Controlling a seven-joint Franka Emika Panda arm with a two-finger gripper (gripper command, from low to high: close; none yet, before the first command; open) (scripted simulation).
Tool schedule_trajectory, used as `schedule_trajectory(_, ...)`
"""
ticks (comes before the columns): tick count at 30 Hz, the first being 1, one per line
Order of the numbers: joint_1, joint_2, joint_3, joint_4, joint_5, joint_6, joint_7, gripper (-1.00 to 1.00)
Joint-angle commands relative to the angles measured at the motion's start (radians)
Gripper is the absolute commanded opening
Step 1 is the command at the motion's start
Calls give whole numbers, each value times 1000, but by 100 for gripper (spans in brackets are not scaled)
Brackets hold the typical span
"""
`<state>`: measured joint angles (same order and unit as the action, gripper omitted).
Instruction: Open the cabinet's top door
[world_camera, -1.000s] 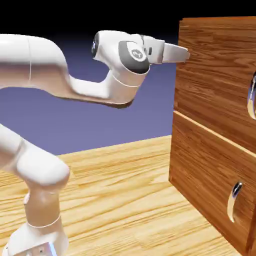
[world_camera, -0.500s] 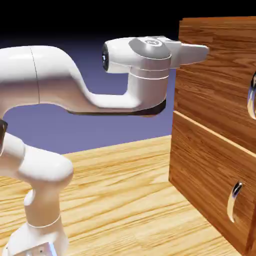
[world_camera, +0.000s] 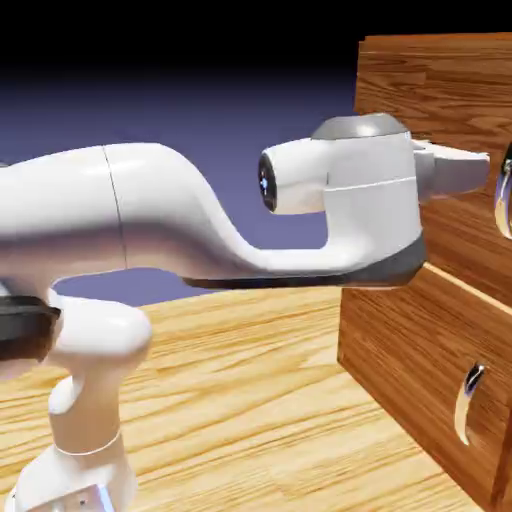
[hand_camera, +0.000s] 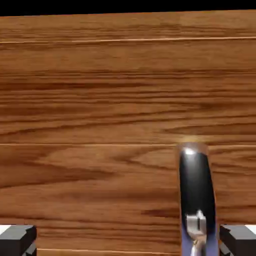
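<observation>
Reaching level toward the cabinet (world_camera: 430, 90), the gripper (world_camera: 478, 168) has its jaws spread wide with nothing between them. Straight ahead the top door (hand_camera: 100, 100) fills the hand view, shut flush, and its silver handle (hand_camera: 196, 197) stands just inside the right fingertip (hand_camera: 239, 239), not touched. Below the hand, the lower door (world_camera: 420, 380) with its own handle (world_camera: 467, 400) sits well clear. Open table (world_camera: 250, 400) lies beneath the arm.

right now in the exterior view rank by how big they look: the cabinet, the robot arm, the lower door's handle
1. robot arm, though it's nearest the camera, so that's partly nearness
2. cabinet, cut off at the picture's right edge, so unsure against the arm
3. lower door's handle, clearly smallest
</observation>
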<state>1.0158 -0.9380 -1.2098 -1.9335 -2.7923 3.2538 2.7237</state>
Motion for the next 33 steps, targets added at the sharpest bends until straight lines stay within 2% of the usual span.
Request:
schedule_trajectory(1,16,-6,-19,14,-44,3,31,0)
schedule_trajectory(4,38,-14,-45,33,-104,8,74,0)
schedule_trajectory(9,216,24,-148,166,-105,-8,75,0)
schedule_trajectory(10,216,24,-148,166,-105,-8,75,-100)
schedule_trajectory(19,-74,76,26,-71,-89,-139,163,-100)
schedule_trajectory(33,-581,77,382,-414,121,-298,145,-100)
